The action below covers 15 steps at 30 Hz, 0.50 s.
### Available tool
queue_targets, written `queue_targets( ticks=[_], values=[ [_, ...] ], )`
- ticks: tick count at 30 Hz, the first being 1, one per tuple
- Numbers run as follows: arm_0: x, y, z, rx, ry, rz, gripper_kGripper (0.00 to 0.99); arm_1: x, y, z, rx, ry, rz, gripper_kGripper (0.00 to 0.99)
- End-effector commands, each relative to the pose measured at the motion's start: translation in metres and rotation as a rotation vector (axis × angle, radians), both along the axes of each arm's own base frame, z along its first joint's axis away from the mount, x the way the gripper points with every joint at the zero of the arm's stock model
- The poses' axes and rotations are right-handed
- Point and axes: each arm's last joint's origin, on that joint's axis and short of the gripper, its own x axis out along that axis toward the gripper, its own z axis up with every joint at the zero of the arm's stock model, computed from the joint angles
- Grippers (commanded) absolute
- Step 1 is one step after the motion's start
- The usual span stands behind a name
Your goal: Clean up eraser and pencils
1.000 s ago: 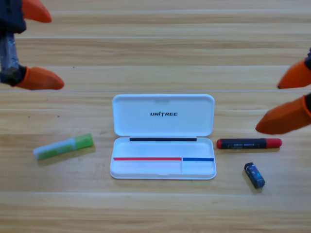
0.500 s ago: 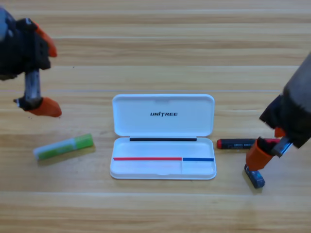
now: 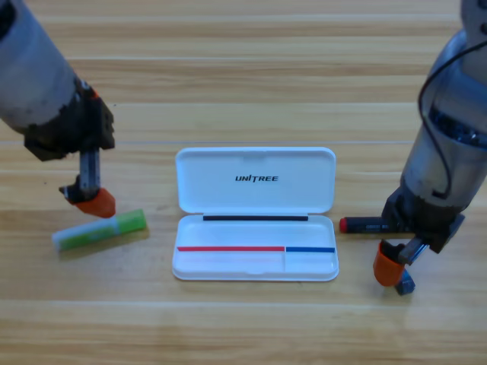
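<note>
The light green and white pencil (image 3: 99, 230) lies left of the open white case (image 3: 255, 163). My left gripper (image 3: 93, 204) points down above that pencil's middle, still well clear of it. The black pencil (image 3: 364, 224) lies right of the case, and the right arm hides its right half. A corner of the dark eraser (image 3: 405, 284) shows below it. My right gripper (image 3: 391, 268) points down right at the eraser's left side and covers most of it. Nothing visible is held by either gripper.
The case's lid lies flat toward the back, and its tray (image 3: 228, 266) faces the front. Both grey arms slant in from the upper corners over the wooden table (image 3: 251, 91).
Both arms have swung in from the edges and come down. The left gripper dropped toward the green pencil; the right one moved down over the eraser and hid part of the black pencil.
</note>
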Motion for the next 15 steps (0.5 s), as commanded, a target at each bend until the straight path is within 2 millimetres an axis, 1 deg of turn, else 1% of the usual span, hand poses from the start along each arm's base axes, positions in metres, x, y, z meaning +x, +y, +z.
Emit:
queue_targets(
  ticks=[1, 4, 7, 13, 14, 15],
  values=[
    [0.012, 0.002, -0.026, 0.055, 0.075, 0.044, 0.99, 0.016, 0.002, -0.037, -0.077, 0.051, -0.034, 0.824],
    [0.014, 0.004, -0.028, 0.059, 0.082, 0.051, 0.99, 0.018, 0.004, -0.045, -0.091, 0.065, -0.033, 0.808],
    [0.015, 0.007, -0.03, 0.061, 0.089, 0.058, 0.99, 0.019, 0.005, -0.05, -0.099, 0.076, -0.032, 0.752],
    [0.016, 0.013, -0.031, 0.057, 0.094, 0.069, 0.99, 0.021, 0.008, -0.061, -0.115, 0.097, -0.022, 0.488],
    [0.017, 0.014, -0.031, 0.054, 0.094, 0.068, 0.99, 0.021, 0.008, -0.062, -0.115, 0.099, -0.019, 0.43],
    [0.019, 0.016, -0.031, 0.053, 0.093, 0.07, 0.99, 0.021, 0.008, -0.062, -0.114, 0.102, -0.015, 0.345]
  ],
)
